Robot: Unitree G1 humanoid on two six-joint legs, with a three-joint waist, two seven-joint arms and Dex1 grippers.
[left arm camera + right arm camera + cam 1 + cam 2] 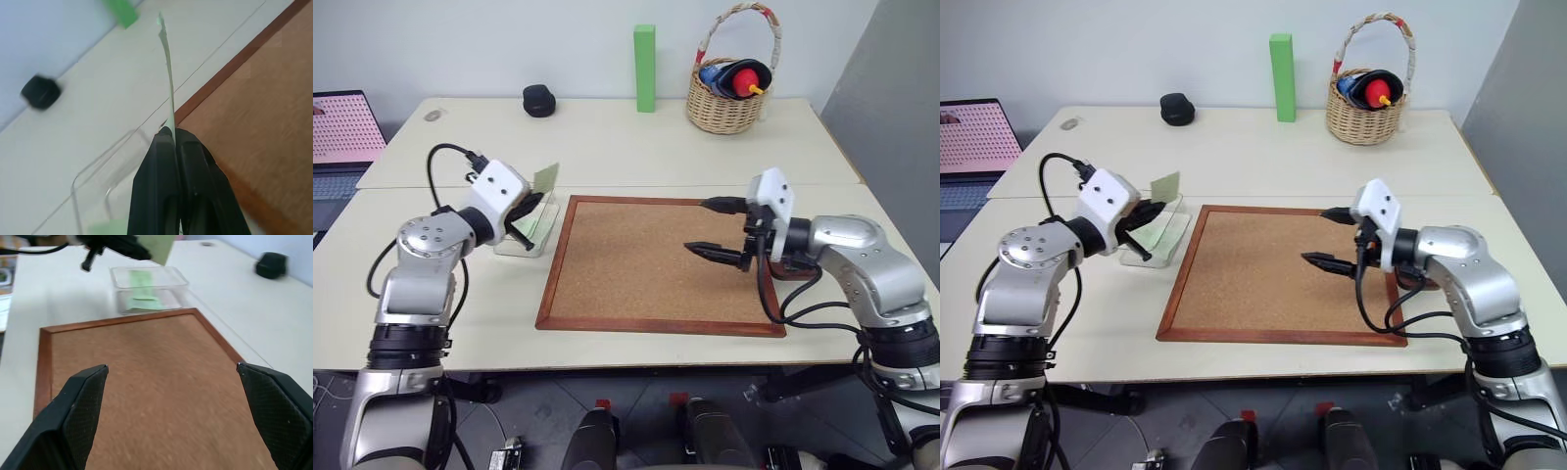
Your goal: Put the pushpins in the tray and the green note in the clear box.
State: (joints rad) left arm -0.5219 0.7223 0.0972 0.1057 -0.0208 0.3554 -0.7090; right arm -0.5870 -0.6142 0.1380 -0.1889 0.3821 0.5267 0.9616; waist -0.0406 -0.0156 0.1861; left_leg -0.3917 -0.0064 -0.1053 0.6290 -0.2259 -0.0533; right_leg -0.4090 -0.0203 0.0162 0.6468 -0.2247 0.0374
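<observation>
On the pale table (636,147), the green note (545,179), a thin floppy slip best pinched by an edge, stands in the closed left gripper (530,208) above the clear box (530,240), the right gripper (713,227) gaping empty over the cork board (646,269), pushpins indiscernible, the tray mostly hidden.

No readable text, labels or numbers anywhere.
</observation>
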